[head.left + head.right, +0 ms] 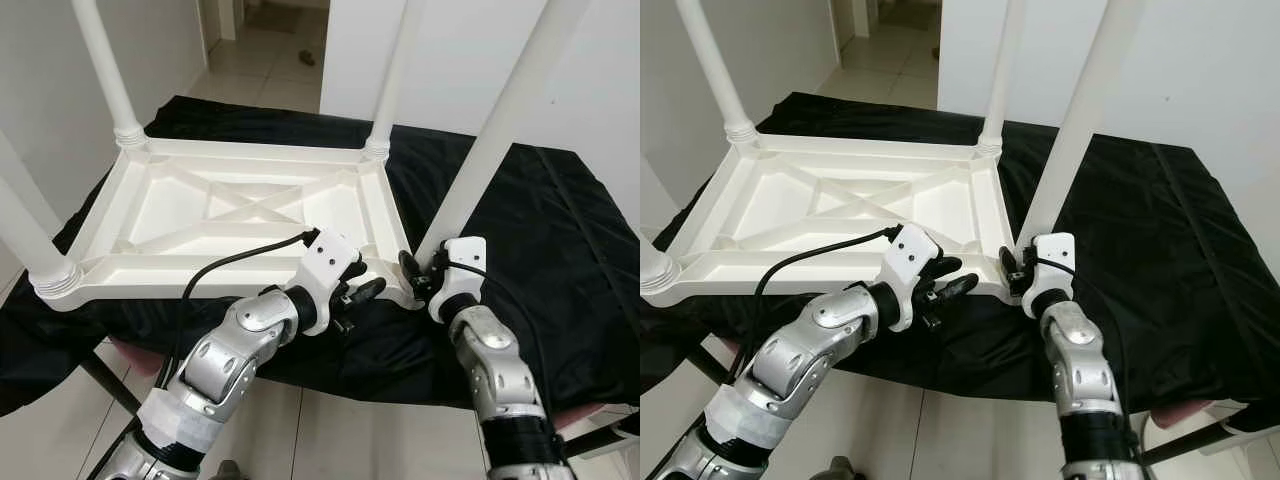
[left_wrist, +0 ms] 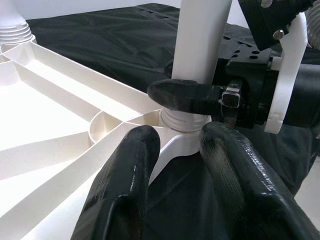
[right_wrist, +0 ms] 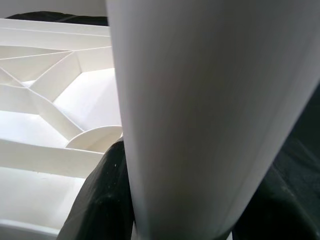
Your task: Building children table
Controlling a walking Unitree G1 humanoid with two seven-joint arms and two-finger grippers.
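Observation:
A white plastic children's table [image 1: 200, 268] lies upside down on a black cloth [image 1: 540, 240], its legs pointing up. The near right leg [image 1: 500, 130] stands in its corner socket, leaning slightly. My right gripper [image 1: 420, 272] is shut around the base of that leg; one of its fingers [image 2: 185, 95] wraps the leg just above the threaded collar. My left gripper [image 1: 358, 290] sits at the same corner, just left of the leg and level with the table's near rim. It is open, and its fingers [image 2: 125, 190] straddle the corner web without closing on it.
Three more legs stand in the far left [image 1: 105, 70], far right [image 1: 395, 70] and near left [image 1: 25, 230] corners. The cloth-covered surface ends just in front of me, with tiled floor [image 1: 330, 430] below. White walls and a doorway [image 1: 265, 40] lie behind.

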